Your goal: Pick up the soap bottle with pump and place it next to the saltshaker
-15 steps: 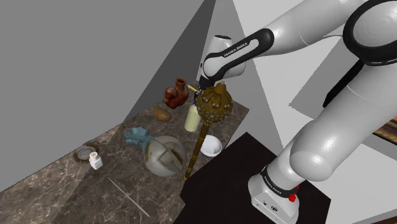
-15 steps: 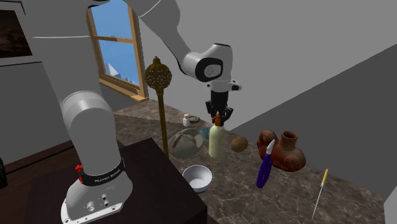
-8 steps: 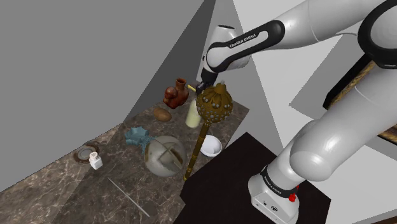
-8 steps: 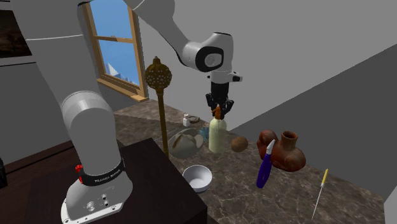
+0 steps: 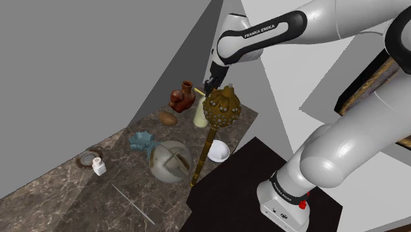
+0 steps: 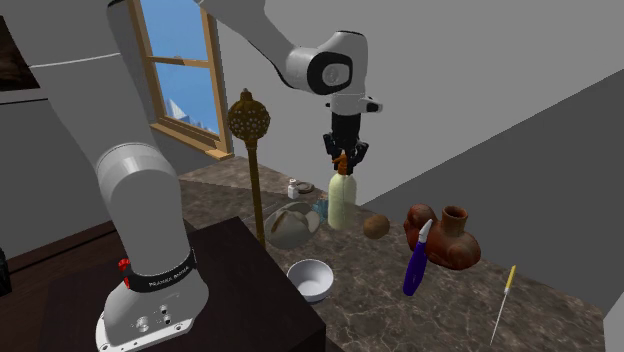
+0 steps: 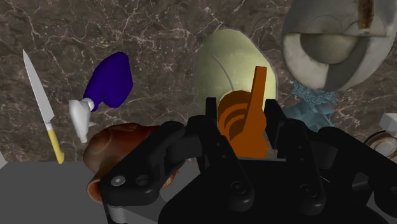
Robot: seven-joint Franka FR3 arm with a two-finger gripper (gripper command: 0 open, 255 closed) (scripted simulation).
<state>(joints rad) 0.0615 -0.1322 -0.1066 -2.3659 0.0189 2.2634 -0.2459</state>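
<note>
While the black gripper (image 6: 345,153) pinches its orange pump (image 7: 240,130), the fingers drawn in to a narrow gap and pressed on either side of the pump, the soap bottle (image 6: 341,203) hangs upright beneath the hand. It is pale yellow-green and sits over the dark marble counter (image 5: 59,181); I cannot tell whether its base touches the stone.

Just beside it, on the second exterior view's right, lies a brown egg-shaped lump (image 6: 376,225). Past that stands a brown clay jug (image 6: 445,235), with a blue bottle with a white nozzle (image 6: 416,262) in front of it and a yellow-handled knife (image 6: 503,300) farther right.

On the bottle's other side are a teal ruffled piece (image 5: 141,140) and a round grey pot (image 5: 171,160). Both lie between the bottle and the saltshaker (image 5: 99,166), which stands well apart near the counter's far end, just beside a small round dish (image 5: 87,158).

A tall staff with a knobbly brown ball head (image 5: 220,109) rises at the counter's edge near a white bowl (image 5: 219,152). In the shoulder view its head overlaps the bottle.
</note>
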